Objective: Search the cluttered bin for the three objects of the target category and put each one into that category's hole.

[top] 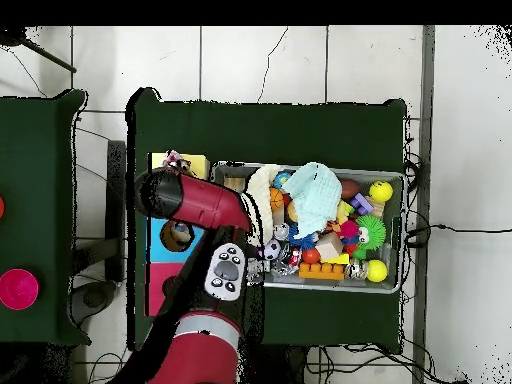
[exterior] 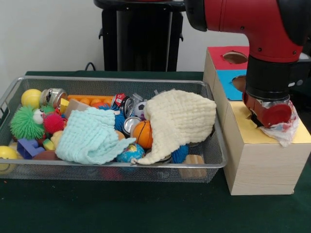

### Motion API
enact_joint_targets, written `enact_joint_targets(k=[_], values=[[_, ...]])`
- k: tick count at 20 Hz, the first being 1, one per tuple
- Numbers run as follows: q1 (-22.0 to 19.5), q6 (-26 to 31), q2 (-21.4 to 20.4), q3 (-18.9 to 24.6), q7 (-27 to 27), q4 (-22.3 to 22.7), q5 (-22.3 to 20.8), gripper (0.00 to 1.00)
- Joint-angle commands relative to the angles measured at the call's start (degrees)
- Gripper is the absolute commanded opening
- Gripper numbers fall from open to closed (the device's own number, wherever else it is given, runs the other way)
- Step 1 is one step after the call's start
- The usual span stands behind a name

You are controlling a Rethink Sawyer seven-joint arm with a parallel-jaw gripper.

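Note:
My gripper (exterior: 281,125) hangs over the yellow top of the largest wooden box (exterior: 262,160), at the right of the front view. It is shut on a white polka-dot cloth (exterior: 285,130), which bunches under it, its lower edge touching the yellow top. The box's hole (exterior: 250,116) shows only as a dark edge just left of the gripper. In the overhead view the cloth (top: 177,160) peeks out past the arm's end on the yellow top (top: 197,166). The wire-mesh bin (exterior: 116,80) lies left of the boxes. No other polka-dot cloth shows in it.
The bin holds a cream cloth (exterior: 180,119), a mint cloth (exterior: 90,136), a small basketball (exterior: 143,133), a green spiky ball (exterior: 25,122), cans, blocks and several balls. The blue-topped box (exterior: 228,80) and red-topped box (exterior: 218,57) stand behind the yellow one.

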Motion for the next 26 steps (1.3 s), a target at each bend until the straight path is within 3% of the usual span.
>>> enact_joint_targets(k=[1, 4, 8, 11, 13, 14, 23, 26], values=[[-9.35, -33.25, 16.93, 9.04, 6.56, 4.56, -10.37, 0.0], [-6.6, -31.07, 17.23, 5.58, 8.78, 3.17, -9.72, 0.0], [0.69, -20.14, 18.75, -3.96, 12.49, -0.02, -4.44, 0.0], [2.5, -15.74, 19.79, -6.79, 11.86, -1.71, -3.73, 0.0], [1.94, -15.12, 19.41, -6.02, 10.79, -1.4, -3.5, 0.0], [1.66, -14.81, 19.21, -5.64, 10.26, -1.25, -3.38, 1.0], [1.62, -16.37, 18.99, -5.59, 9.21, -0.78, -2.89, 1.0], [-1.7, -21.22, 17.25, -0.55, 9.38, 1.76, -2.98, 1.0]])
